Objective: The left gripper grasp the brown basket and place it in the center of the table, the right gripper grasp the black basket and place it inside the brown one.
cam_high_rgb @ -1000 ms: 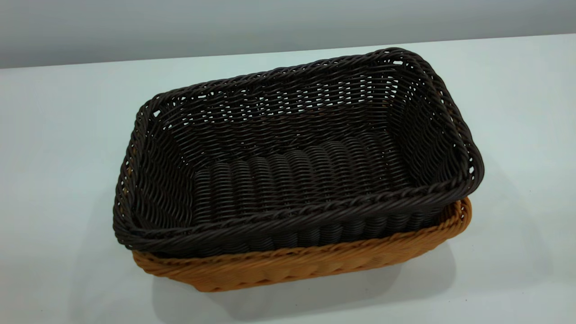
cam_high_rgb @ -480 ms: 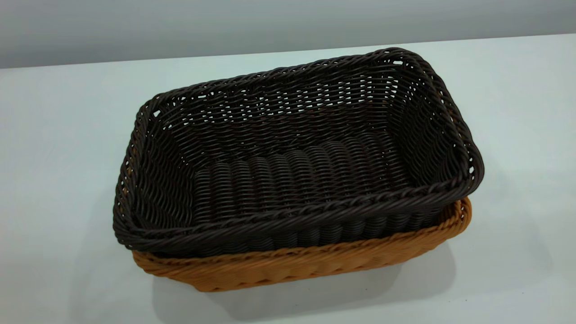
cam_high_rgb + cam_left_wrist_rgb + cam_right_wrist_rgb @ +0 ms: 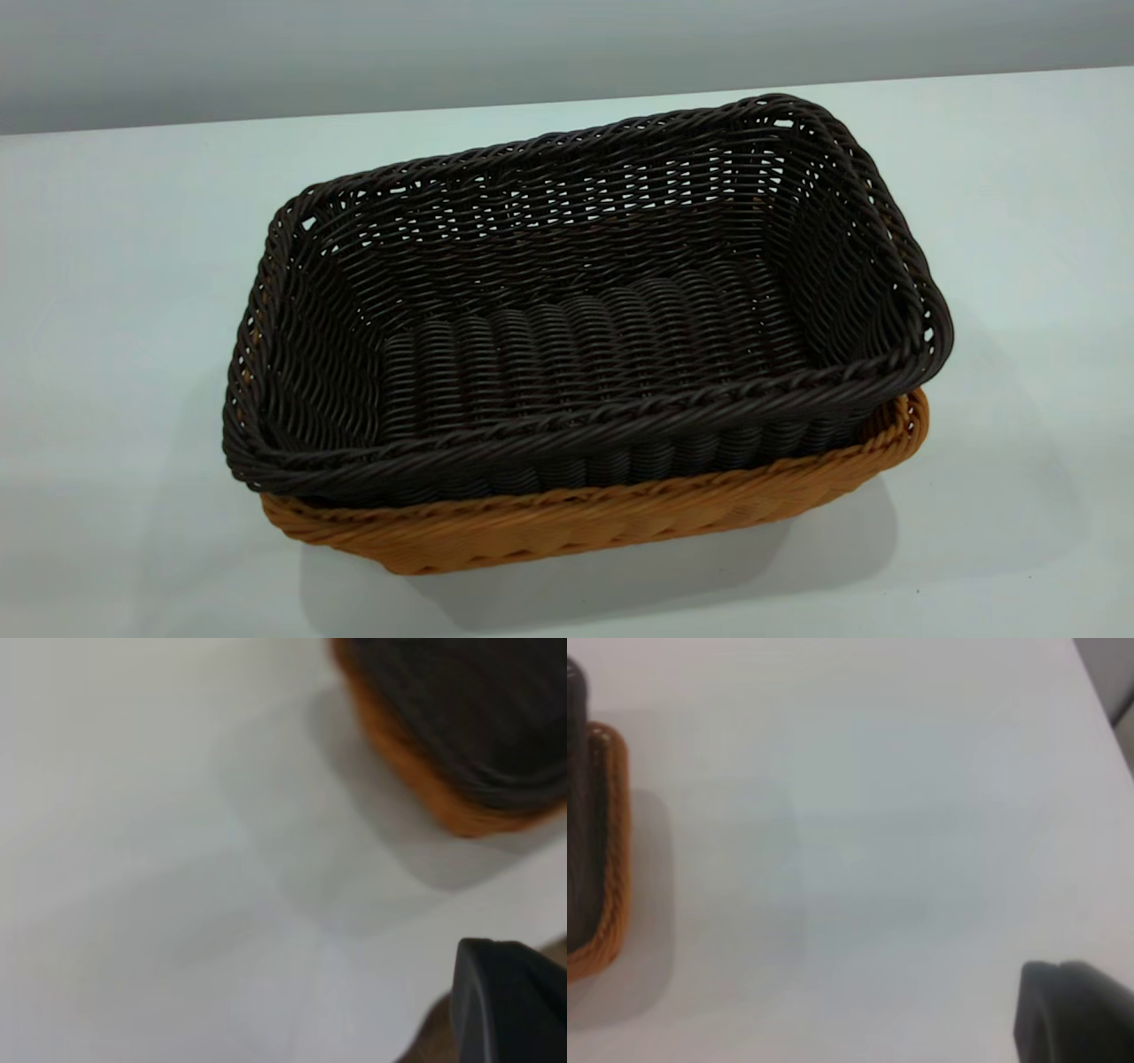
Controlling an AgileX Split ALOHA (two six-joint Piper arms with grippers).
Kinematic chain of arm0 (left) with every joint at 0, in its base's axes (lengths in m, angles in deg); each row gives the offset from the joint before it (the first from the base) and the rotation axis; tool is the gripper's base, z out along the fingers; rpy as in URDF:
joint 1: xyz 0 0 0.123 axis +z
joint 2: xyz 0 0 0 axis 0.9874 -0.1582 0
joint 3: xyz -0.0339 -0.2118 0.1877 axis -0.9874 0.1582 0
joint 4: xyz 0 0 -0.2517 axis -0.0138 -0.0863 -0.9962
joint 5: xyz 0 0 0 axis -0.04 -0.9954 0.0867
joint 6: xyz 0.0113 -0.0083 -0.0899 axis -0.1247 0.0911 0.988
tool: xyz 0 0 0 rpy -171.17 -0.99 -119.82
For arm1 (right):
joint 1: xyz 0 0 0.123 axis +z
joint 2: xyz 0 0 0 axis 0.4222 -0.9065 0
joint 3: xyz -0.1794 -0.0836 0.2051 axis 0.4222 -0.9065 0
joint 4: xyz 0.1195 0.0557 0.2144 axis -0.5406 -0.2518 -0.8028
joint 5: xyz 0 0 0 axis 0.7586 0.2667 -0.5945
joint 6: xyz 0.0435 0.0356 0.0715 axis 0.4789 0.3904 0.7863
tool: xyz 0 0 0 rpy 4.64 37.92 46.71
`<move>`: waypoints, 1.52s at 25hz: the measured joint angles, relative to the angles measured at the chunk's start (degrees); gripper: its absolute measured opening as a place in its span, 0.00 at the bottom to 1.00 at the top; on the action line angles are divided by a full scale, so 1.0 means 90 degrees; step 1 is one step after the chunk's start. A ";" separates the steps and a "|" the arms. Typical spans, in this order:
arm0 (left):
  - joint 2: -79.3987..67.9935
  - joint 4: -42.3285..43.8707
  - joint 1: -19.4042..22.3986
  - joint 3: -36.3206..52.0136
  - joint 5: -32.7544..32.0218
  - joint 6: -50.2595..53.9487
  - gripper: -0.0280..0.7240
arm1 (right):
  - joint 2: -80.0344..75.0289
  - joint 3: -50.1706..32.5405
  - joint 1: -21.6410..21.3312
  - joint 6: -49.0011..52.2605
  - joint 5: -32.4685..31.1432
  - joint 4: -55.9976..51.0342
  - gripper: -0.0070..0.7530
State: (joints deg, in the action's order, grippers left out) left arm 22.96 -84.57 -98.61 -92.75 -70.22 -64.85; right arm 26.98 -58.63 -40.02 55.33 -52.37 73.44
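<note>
Now the dark woven black basket (image 3: 585, 301) is sitting inside the tan woven brown basket (image 3: 620, 523), both pincers fully shut, holding nothing.

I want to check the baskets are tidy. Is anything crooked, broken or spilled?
Nothing stands out. The black basket sits nested inside the brown basket, upright on the white table. Its rim rides a little higher than the brown one's. Nothing is spilled or broken.
</note>
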 joint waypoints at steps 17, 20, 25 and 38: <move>0.0289 -0.0005 0.2094 0.0000 0.0000 0.0000 0.04 | 0.0667 0.0000 0.0024 0.0000 0.0000 -0.0026 0.01; 0.0633 -0.0005 0.2126 0.0000 0.0000 0.0000 0.04 | 0.1074 0.0000 0.0024 0.0000 -0.0006 -0.0026 0.01; 0.1148 0.0002 0.2140 0.0000 -0.0015 0.0000 0.04 | 0.1264 0.0000 0.0024 0.0000 -0.0012 -0.0026 0.01; 0.1160 0.0014 0.2866 0.0000 -0.0007 -0.0020 0.04 | 0.1251 -0.0010 0.0027 0.0000 -0.0006 -0.0025 0.01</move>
State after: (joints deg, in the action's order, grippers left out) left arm 33.39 -84.44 -72.82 -92.75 -70.28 -65.03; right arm 38.24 -58.72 -39.77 55.33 -52.43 73.21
